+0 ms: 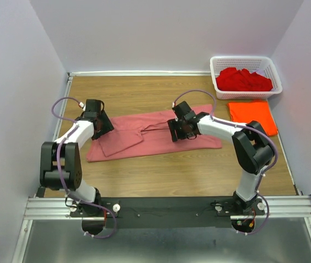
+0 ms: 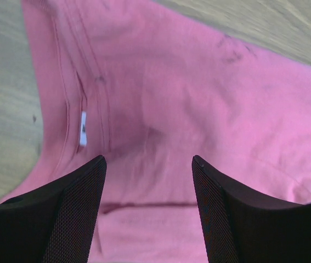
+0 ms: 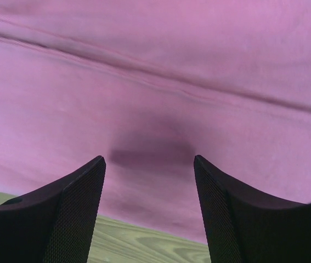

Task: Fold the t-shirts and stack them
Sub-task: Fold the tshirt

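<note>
Closest in each wrist view are the black, mesh-faced fingers (image 2: 67, 219). The left tool (image 2: 148, 159) and the right tool (image 3: 148, 158) both stand released, spread wide, with nothing between them and only cloth below. That cloth is the salmon-pink t-shirt (image 1: 155, 143), lying as a long band from left to right across the middle of the surface (image 1: 160, 178). The left tool hangs over its collar end, where a white label (image 2: 83, 129) shows. The right tool hangs right of the shirt's middle, near a seam or fold line. At the far right the orange t-shirt (image 1: 252, 115) lies folded flat, just on the near side of the white basket (image 1: 246, 58) that holds the red t-shirts (image 1: 243, 79).

The pink shirt looks light and limp, so it should sag and crease wherever it is unsupported. I judge it best pinched at an edge, through all layers, at two points well apart so the fold carries over evenly.
</note>
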`<action>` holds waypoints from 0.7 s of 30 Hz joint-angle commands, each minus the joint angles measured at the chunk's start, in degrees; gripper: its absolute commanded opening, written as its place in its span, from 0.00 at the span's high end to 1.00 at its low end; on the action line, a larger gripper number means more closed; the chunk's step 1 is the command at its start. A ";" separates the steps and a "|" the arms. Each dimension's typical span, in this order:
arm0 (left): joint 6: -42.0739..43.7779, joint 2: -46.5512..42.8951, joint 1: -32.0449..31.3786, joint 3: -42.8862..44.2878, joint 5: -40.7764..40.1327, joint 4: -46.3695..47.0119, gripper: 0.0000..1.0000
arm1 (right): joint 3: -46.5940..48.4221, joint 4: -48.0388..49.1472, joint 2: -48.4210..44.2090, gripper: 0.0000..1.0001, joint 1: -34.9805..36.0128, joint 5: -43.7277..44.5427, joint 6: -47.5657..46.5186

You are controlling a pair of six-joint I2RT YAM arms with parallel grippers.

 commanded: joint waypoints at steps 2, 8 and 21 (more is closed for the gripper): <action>2.95 7.64 -0.22 4.84 -4.95 1.44 0.28 | -3.20 -2.81 -1.21 0.25 0.38 2.63 -0.71; 5.41 16.41 -0.22 9.76 -7.95 0.65 0.28 | -5.05 -5.80 0.28 0.25 0.47 -5.52 -1.15; 12.97 39.98 -0.83 44.20 -6.98 -7.88 0.20 | -3.23 -18.19 3.00 0.23 11.44 -24.09 -1.77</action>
